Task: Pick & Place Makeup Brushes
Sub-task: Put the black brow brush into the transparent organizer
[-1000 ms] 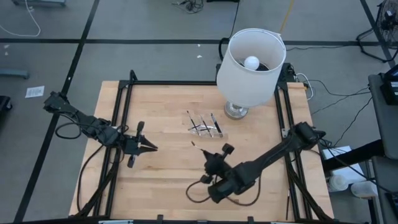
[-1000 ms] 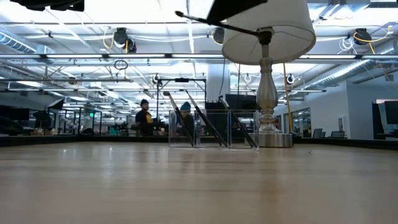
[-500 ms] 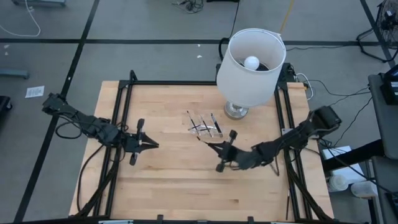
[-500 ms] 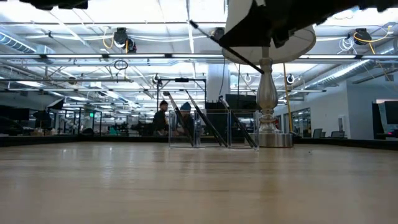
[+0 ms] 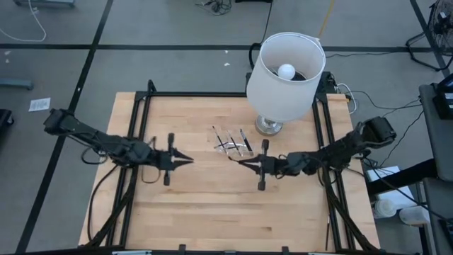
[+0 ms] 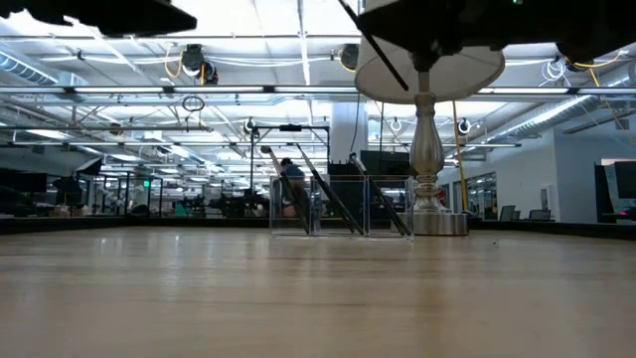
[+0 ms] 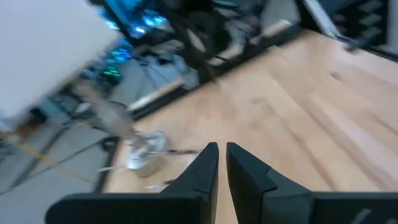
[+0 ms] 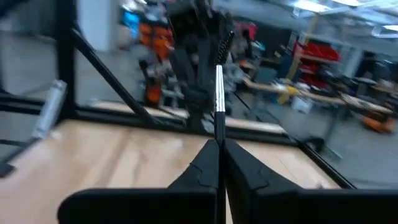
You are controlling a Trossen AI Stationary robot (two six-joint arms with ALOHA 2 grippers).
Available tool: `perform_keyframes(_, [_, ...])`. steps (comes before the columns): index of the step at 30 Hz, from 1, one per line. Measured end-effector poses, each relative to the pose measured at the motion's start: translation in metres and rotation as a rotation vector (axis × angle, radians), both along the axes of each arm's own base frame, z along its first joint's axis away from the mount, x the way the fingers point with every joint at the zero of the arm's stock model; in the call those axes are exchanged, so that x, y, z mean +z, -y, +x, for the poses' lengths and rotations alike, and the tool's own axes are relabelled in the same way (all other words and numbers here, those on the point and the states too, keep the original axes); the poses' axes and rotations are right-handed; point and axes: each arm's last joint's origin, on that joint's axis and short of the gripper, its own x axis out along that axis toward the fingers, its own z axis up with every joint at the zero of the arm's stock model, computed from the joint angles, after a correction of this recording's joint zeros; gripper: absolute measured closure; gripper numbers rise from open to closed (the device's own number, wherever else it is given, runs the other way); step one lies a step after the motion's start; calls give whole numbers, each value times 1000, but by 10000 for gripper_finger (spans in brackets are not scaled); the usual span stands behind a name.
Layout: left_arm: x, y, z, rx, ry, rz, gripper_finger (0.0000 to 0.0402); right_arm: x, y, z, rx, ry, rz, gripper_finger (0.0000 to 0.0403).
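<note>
Wooden table (image 5: 198, 205) under a white lamp (image 5: 285, 74). Several makeup brushes (image 5: 232, 142) already stand in a clear holder (image 5: 237, 150). Right gripper (image 5: 241, 162), clamped on one brush (image 8: 219, 87), hovers well above the height of the holder just beside it. Left gripper (image 5: 185, 159) hovers opposite, fingers nearly together, holding nothing. Placement remains.

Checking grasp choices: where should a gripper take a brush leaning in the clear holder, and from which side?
Probably the upper end of a leaning brush, from above: it sticks out above the clear holder, whose walls enclose the lower end. Close across the thin shaft.
</note>
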Motion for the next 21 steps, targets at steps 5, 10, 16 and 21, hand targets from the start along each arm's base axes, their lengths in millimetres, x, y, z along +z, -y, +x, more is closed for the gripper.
perform_keyframes(5, [-10,10,24,-23,19,-165,360,6,8,3,144,63,-9,403])
perform_keyframes(10, [-15,20,37,-68,51,-223,360,7,7,3,263,76,-41,403])
perform_keyframes(16, [-9,25,37,-105,113,-211,360,7,10,4,353,92,-122,403])
perform_keyframes(21, [2,18,42,-68,245,-265,360,12,13,4,434,148,-140,403])
